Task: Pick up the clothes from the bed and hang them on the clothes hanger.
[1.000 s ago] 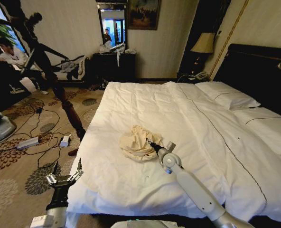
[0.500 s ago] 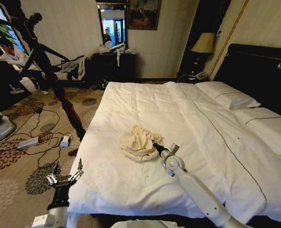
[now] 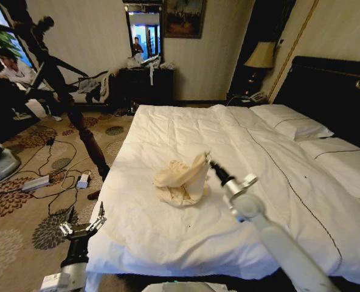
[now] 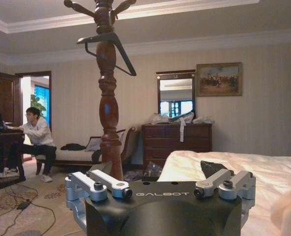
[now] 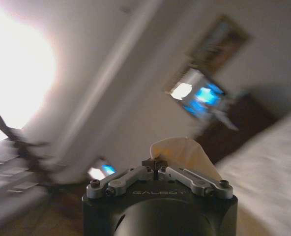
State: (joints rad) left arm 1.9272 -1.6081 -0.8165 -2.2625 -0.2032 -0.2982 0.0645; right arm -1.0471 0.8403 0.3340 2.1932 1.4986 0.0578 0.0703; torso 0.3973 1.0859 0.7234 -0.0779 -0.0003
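The right gripper (image 3: 211, 164) pinches 1 edge of the cream garment (image 3: 181, 179) and holds it above the bed (image 3: 186, 131); the rest lies on the duvet. The left gripper (image 3: 83, 226) hangs spread beside the bed's foot corner. The clothes hanger (image 4: 107, 47) hangs on the wooden stand (image 4: 108, 98) beyond the bed's foot.

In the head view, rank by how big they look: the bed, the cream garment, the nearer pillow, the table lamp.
1. The bed.
2. The nearer pillow, partly cut off by the frame.
3. The cream garment, gripped by the right gripper.
4. The table lamp, though it stands farther away.
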